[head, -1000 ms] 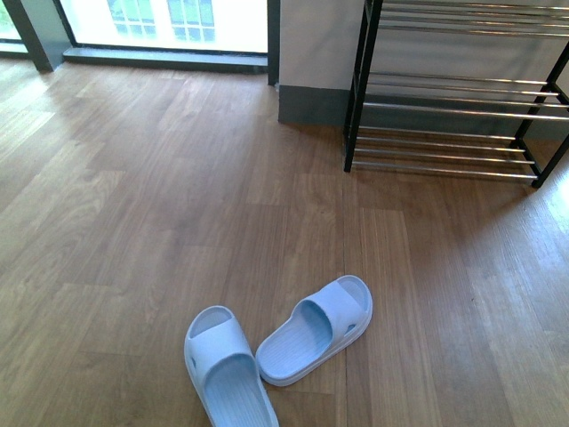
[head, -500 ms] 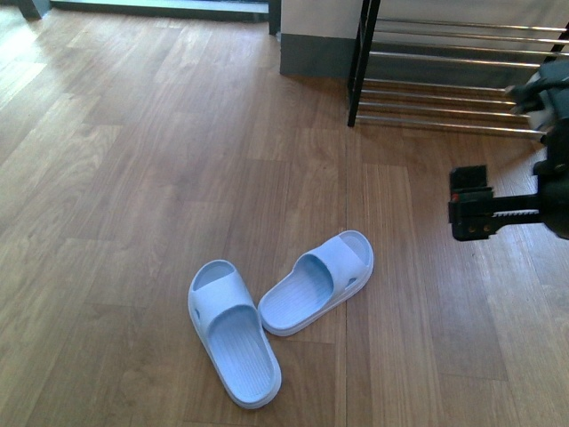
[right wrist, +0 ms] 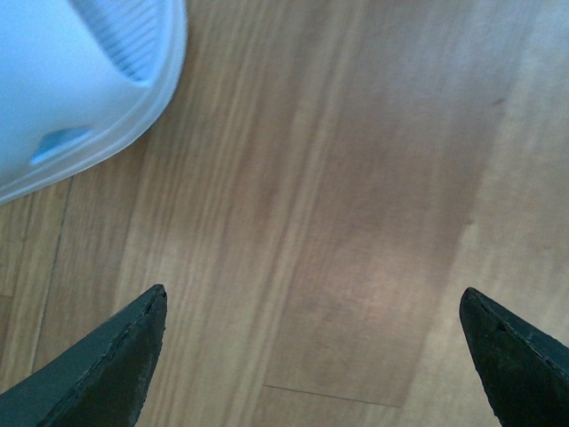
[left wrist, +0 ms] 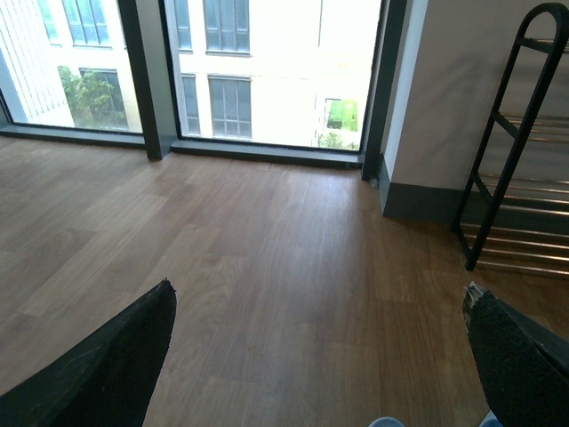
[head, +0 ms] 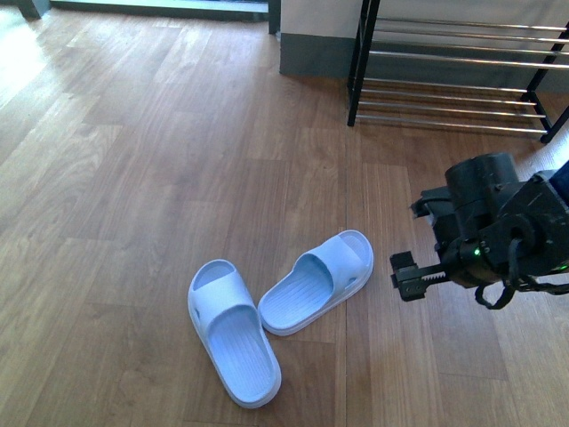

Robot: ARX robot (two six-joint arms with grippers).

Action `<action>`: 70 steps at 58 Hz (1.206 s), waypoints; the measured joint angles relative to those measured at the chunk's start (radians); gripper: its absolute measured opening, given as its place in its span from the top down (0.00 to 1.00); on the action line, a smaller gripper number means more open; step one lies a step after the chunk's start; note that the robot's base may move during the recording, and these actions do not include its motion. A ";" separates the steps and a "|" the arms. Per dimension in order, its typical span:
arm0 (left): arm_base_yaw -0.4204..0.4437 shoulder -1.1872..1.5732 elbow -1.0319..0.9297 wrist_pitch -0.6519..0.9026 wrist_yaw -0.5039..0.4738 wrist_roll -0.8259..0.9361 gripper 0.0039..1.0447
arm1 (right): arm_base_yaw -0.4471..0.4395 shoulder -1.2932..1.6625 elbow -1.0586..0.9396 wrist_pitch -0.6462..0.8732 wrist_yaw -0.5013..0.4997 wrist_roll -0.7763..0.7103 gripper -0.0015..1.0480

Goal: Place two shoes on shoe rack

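Lying on the floor [head: 124, 178] in the lower middle of the front view are two pale blue slide sandals. One sandal [head: 235, 349] sits lower and to the left, the other sandal [head: 313, 295] up and to its right. They are angled apart in a V. The heel end of the upper one is just beside the strap of the lower one; whether they touch cannot be told. Neither is on the shoe rack [head: 444, 82], the single one in view. It stands well apart at the upper right, black-framed with thin chrome bars and nothing on the tiers that show.

One arm shows in the front view, the right arm [head: 502, 222], at the right edge. The right gripper [head: 402, 274] is near the upper sandal's toe end. In the right wrist view its jaws are spread wide over bare boards, and this gripper holds nothing. A corner of a sandal [right wrist: 62, 80] appears there too.

In the left wrist view the left gripper [left wrist: 307, 374] is likewise wide apart and empty.

Brown wood planks cover the floor. Tall dark-framed windows [left wrist: 267, 62] look onto buildings and greenery, next to a pale wall [left wrist: 444, 89] with a grey baseboard [left wrist: 418, 200].
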 joint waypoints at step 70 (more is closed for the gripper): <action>0.000 0.000 0.000 0.000 0.000 0.000 0.09 | 0.082 0.415 0.615 -0.267 -0.178 0.369 0.09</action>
